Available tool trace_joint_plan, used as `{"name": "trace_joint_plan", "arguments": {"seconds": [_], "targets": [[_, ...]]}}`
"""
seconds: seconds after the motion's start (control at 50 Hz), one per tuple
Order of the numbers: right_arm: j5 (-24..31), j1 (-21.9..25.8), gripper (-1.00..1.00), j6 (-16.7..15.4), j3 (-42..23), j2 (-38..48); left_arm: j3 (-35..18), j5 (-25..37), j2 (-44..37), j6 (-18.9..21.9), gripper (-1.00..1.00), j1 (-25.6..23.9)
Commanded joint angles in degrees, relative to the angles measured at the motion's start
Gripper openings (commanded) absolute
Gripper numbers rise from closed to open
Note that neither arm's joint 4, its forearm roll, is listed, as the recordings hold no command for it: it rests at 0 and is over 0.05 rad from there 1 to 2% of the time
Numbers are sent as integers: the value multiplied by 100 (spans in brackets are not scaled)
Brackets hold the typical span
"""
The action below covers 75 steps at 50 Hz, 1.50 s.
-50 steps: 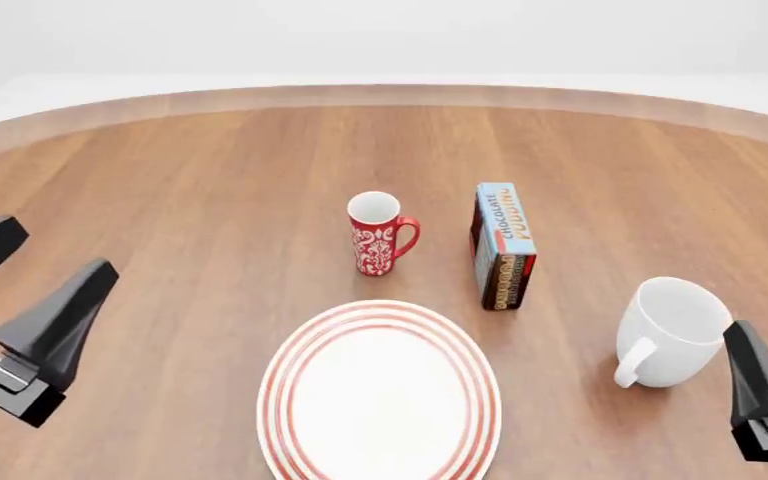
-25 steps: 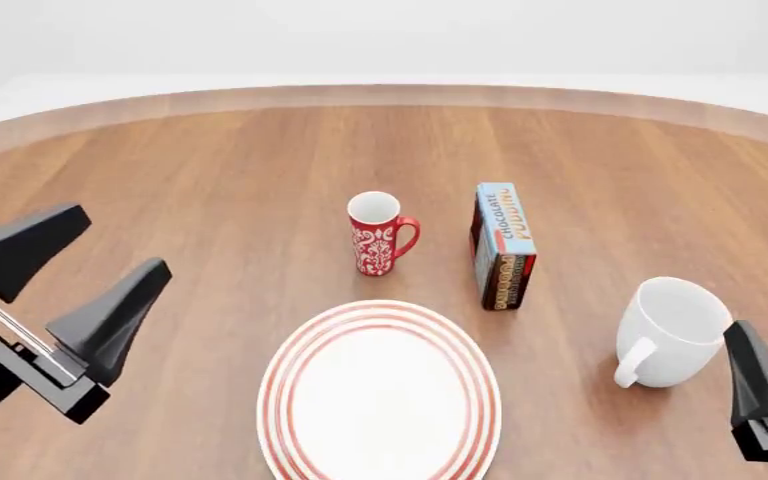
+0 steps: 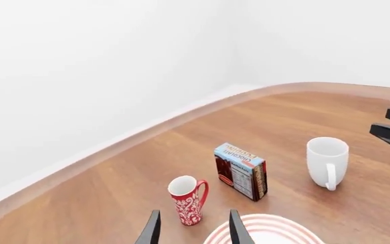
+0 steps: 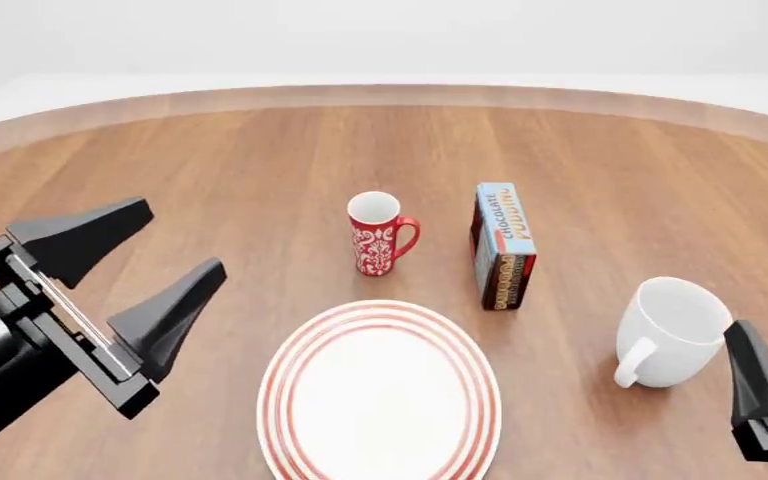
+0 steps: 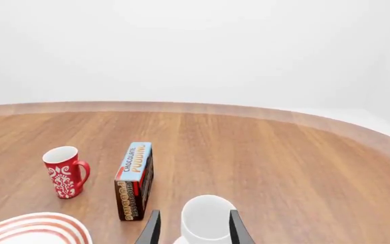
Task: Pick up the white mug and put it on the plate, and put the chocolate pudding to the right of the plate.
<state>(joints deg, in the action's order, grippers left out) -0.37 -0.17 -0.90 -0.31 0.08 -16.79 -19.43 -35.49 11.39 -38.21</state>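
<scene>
A: Since a second ago you are swinging the left gripper (image 4: 137,262) in from the table's 9 o'clock edge toward the middle; the right gripper (image 4: 766,400) is not budging at 4 o'clock.

B: What is the left claw doing?

A: Its fingers are standing wide apart with nothing between them, pointing toward the red mug (image 4: 379,234) and the plate (image 4: 379,392). My guess is you are bringing it over for the pudding box (image 4: 503,245).

B: And the right one?

A: Only one dark finger is showing in the front view. The wrist view shows two tips with a gap between them, framing the white mug (image 5: 207,220) but not touching it, so it is open and empty.

B: Where are the task pieces sitting?

A: The plate is lying at 6 o'clock, bare. The white mug is standing upright at 4 o'clock, just beside the right claw, handle turned toward you. The pudding box is standing on edge at 1 o'clock from the plate, behind rather than right of it. Nothing is placed yet.
</scene>
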Motion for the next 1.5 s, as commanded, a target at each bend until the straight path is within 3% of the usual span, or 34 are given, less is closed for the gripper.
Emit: {"name": "trace_joint_plan", "arguments": {"seconds": [0.02, 0.66, 1.5], "targets": [[2, -2, 100, 4, -2, 1, -88, -270, -401, 9, 100, -254], [0, -9, 100, 8, 0, 4, -437, -935, -1592, 30, 100, -921], [2, -7, 100, 10, 0, 4, -1164, -1250, -3053, 119, 100, -1628]]}}
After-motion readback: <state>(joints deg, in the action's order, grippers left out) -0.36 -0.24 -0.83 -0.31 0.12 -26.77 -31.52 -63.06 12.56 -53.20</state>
